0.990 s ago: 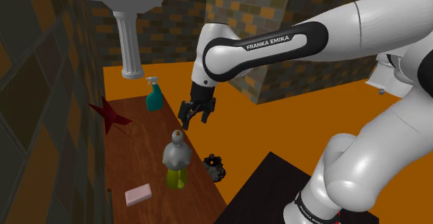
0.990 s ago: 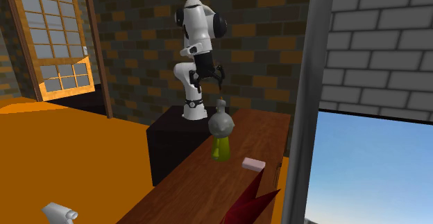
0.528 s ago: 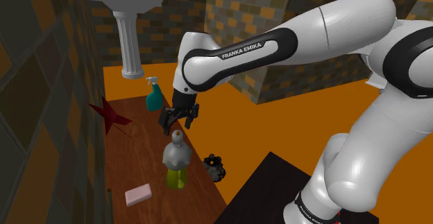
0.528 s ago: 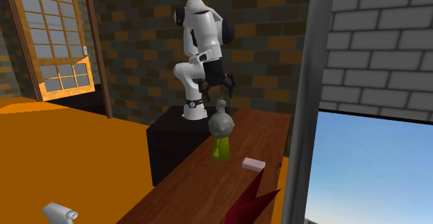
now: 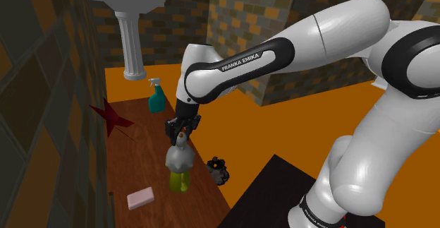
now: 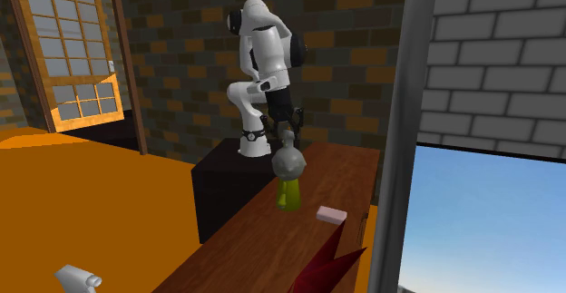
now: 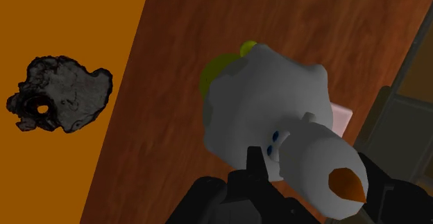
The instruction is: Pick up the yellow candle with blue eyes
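My arm (image 5: 352, 39) rises from its base at the shoulder view's lower right, bends at a big dark joint (image 5: 416, 57) and reaches across to that view's left. The forearm (image 5: 243, 56), the one with the dark band and white lettering, slopes down to the wrist (image 5: 189, 96), which turns almost straight downward. The black gripper (image 5: 182, 126) hangs under it and points down. In the second exterior view the arm stands folded over itself, with the gripper low in front of it. In the wrist view the two fingers (image 7: 254, 167) stand well apart; whether their pads press on anything, I cannot say for sure.
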